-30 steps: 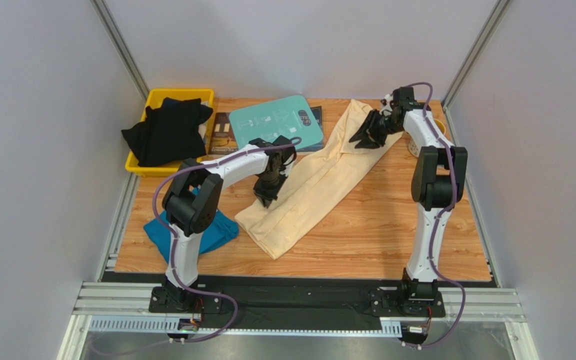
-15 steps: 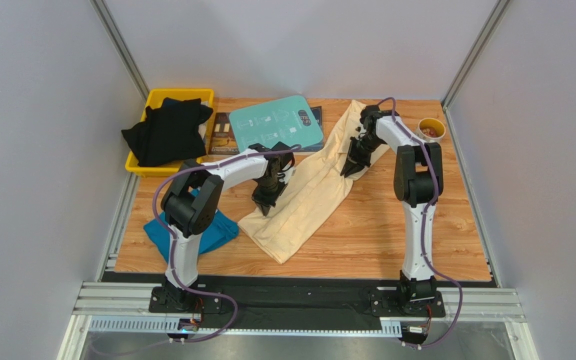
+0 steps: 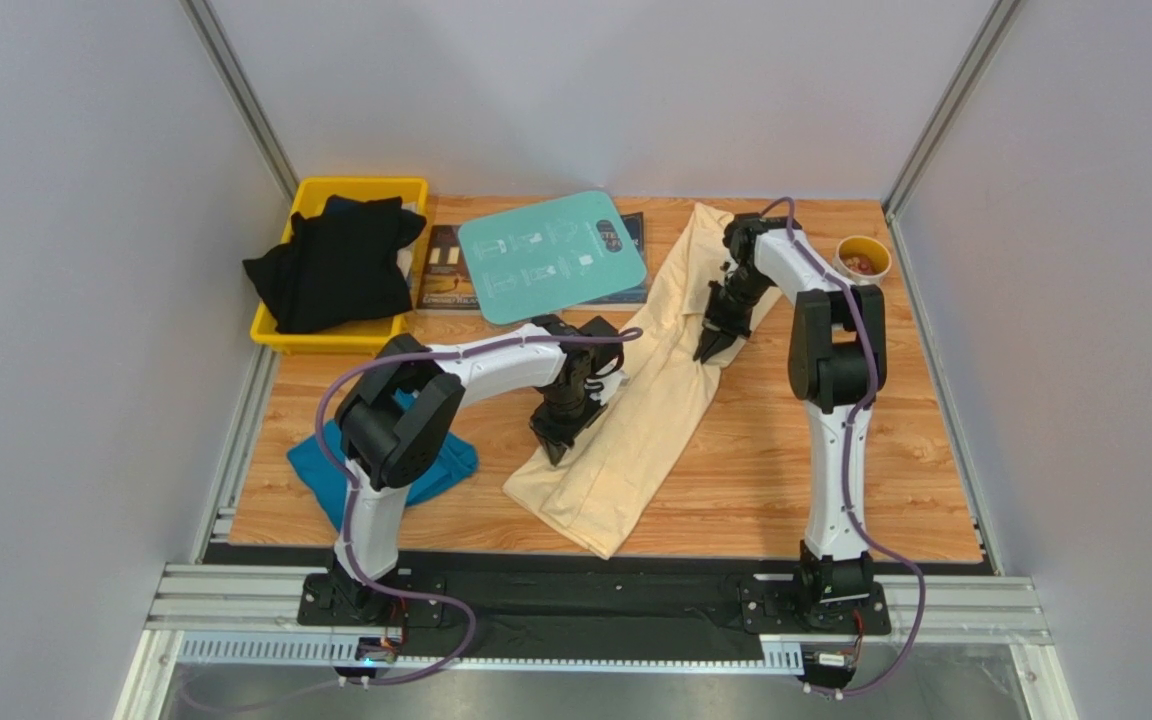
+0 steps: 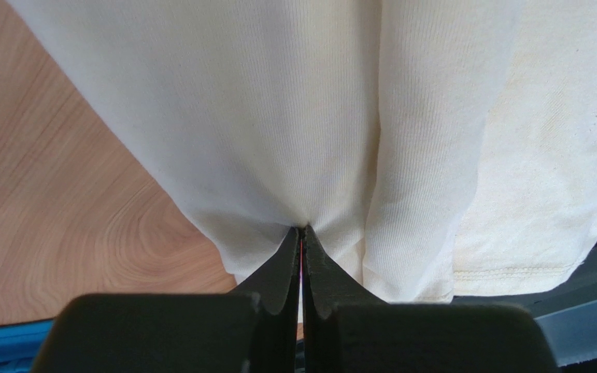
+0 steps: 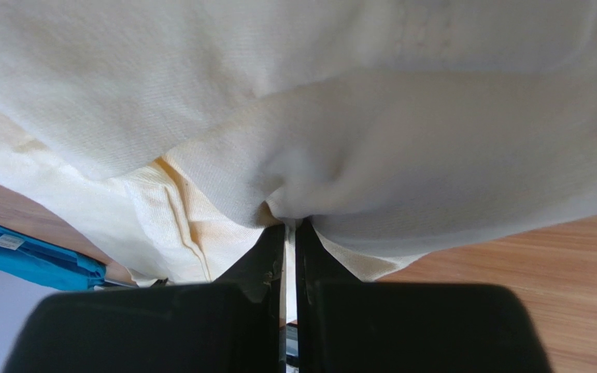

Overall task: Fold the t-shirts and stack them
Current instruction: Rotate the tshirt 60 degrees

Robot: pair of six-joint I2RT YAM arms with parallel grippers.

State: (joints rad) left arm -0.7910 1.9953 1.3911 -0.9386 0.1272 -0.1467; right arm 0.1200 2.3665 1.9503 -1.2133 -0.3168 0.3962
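A cream-yellow t-shirt (image 3: 642,420) lies folded lengthwise in a long slanted strip across the middle of the table. My left gripper (image 3: 557,435) is shut on its left edge near the lower end, and the cloth (image 4: 278,140) bunches at the fingertips (image 4: 302,231). At the strip's upper part my right gripper (image 3: 714,342) is shut on the right edge, where a fold of cloth (image 5: 372,155) is pinched at the tips (image 5: 290,225). A teal-blue t-shirt (image 3: 330,464) lies folded at the front left, partly under my left arm. Black t-shirts (image 3: 334,260) are heaped in the yellow bin (image 3: 283,333).
A rigid teal board (image 3: 552,252) with white print lies at the back centre, over a dark printed mat (image 3: 443,273). A small yellow bowl (image 3: 862,258) sits at the back right corner. Metal frame posts and grey walls close in both sides.
Both grippers have closed on the cream shirt. The left one has dragged the lower end rightward and toward the front edge; the right one came down from the back right onto the cloth.
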